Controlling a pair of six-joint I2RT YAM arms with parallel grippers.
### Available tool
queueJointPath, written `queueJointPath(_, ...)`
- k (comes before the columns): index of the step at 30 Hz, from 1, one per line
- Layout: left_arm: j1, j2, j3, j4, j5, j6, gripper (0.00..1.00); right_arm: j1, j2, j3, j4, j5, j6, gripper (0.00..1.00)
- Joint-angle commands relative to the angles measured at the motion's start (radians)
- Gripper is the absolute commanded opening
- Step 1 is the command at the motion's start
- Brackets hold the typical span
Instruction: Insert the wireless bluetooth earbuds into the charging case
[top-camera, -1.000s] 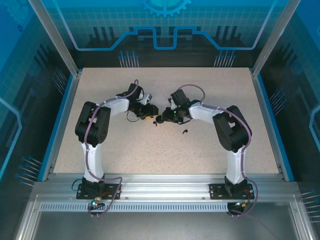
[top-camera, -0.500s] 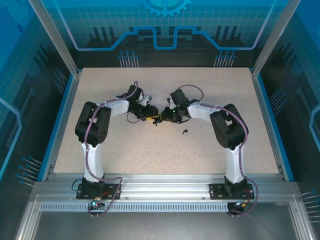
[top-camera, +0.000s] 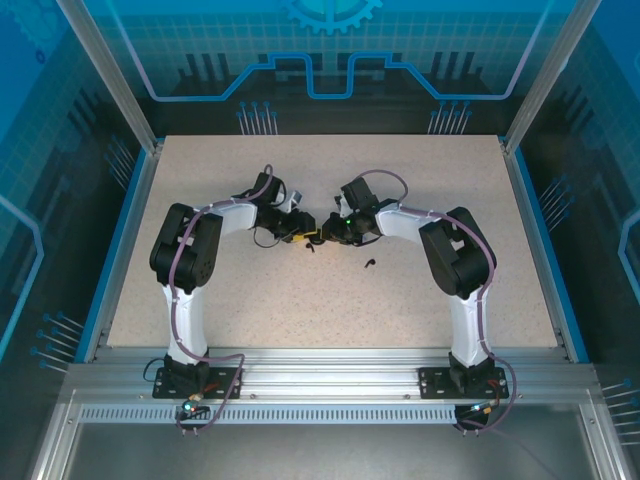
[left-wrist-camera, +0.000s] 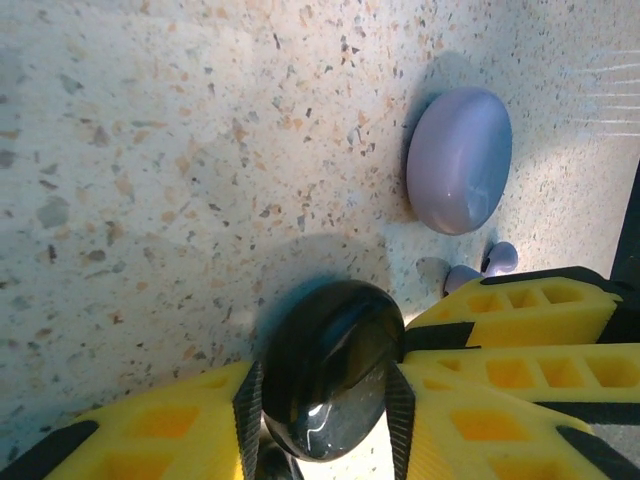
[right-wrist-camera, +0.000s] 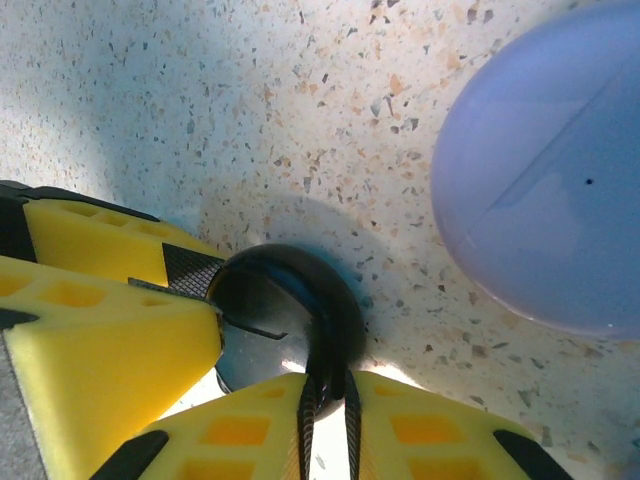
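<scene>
While one black case (left-wrist-camera: 328, 375) sits clamped, two lilac earbuds (left-wrist-camera: 500, 258) (left-wrist-camera: 460, 278) lie nearby.

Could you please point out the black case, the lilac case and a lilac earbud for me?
black case (left-wrist-camera: 330, 375): left wrist view, middle of its glossy surface.
lilac case (left-wrist-camera: 460, 160): left wrist view, centre of its domed top.
lilac earbud (left-wrist-camera: 500, 257): left wrist view, its rounded head.

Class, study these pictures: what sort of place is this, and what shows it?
Probably a robot test cell: a left arm and right arm bolted to a metal frame, a speckled table, and blue see-through walls around it.
</scene>
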Motion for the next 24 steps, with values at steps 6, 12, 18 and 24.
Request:
queueJointPath(6,-0.009,0.011,-0.02,0.101,0.133,-0.093,0.35,0.007,0.057,0.002,0.034,-0.027,0.035,0.19)
queueJointPath(12,-0.009,0.002,-0.036,0.157,0.158,-0.138,0.33,0.003,0.056,-0.002,0.044,-0.033,0.041,0.18)
queueJointPath(18,-0.009,-0.005,-0.042,0.155,0.169,-0.133,0.35,-0.004,0.058,-0.003,0.058,-0.044,0.046,0.18)
queueJointPath(24,-0.009,-0.002,-0.035,0.109,0.151,-0.096,0.35,-0.007,0.057,-0.002,0.063,-0.05,0.049,0.18)
